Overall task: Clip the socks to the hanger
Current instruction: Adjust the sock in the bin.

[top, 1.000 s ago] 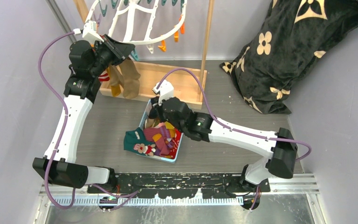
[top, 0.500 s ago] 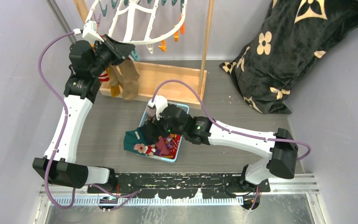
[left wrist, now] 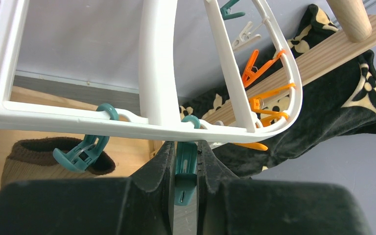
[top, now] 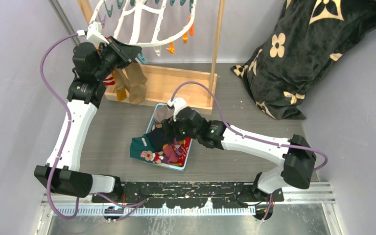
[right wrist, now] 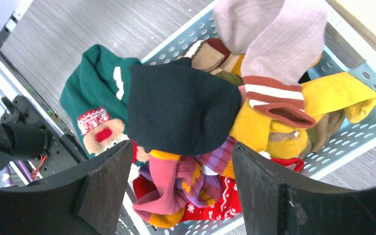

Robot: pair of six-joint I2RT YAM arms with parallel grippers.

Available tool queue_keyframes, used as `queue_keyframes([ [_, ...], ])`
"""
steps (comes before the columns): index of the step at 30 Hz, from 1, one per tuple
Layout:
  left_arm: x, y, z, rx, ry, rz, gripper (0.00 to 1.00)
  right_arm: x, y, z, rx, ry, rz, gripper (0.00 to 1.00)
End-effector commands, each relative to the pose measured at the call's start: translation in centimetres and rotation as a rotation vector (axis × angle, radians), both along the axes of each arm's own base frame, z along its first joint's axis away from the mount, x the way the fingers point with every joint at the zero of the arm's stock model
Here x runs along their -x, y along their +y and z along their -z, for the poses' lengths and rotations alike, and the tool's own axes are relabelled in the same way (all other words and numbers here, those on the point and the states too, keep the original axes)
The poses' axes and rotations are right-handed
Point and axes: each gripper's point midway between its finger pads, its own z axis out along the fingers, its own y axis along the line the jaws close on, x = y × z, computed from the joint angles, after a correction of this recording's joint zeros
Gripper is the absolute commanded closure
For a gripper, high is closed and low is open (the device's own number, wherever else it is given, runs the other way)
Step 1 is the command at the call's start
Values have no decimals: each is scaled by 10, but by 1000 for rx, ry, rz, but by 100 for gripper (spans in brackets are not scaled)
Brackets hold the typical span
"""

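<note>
No readable text, label, brand or number, only tan flower and monogram-like shapes on the black blanket (top: 318, 54) at the far right corner of the tabletop, too partial to read

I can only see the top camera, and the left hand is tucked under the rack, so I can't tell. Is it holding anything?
Observer: Yes. The left wrist view shows the left gripper squeezed on a teal clip that hangs from the white rim of the hanger.
Operator: Is a sock in that clip yet?
Observer: No sock shows in it. The second teal clip beside it holds a brown sock.
Operator: And the other hand?
Observer: The right wrist view shows the right gripper open above the basket, fingers spread either side of a dark sock on top of the pile.
</note>
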Motion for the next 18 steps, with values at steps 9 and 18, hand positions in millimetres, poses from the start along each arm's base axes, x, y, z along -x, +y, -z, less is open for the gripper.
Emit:
queue_keyframes([
  [9,11,4,-44,2,-137,-6,100,-25,18,31,-222,270,171,40],
  [18,11,4,-44,3,-137,-6,100,-27,15,45,-217,305,218,45],
])
